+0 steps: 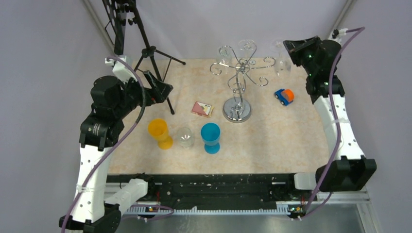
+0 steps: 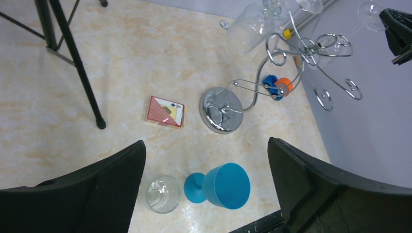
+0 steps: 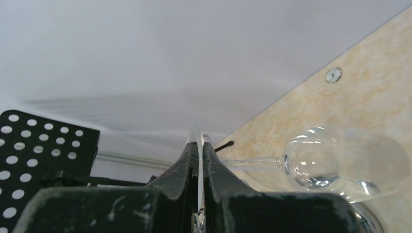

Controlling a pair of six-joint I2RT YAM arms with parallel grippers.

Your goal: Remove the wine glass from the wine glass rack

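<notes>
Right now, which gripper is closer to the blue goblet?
Left. The left gripper hangs open just to the far left of the blue goblet; the right gripper is off at the far-right corner, beyond the wine glass rack, shut on a wine glass.

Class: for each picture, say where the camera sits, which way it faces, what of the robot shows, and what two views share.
Top: above, behind the arms, looking down at the table; both arms show.
Left wrist: on the left arm, looking down past the open left gripper at blue cup and wine glass rack.
Right wrist: faces the back wall; right gripper shut on the wine glass foot.
Top and left wrist share rack and cup.
</notes>
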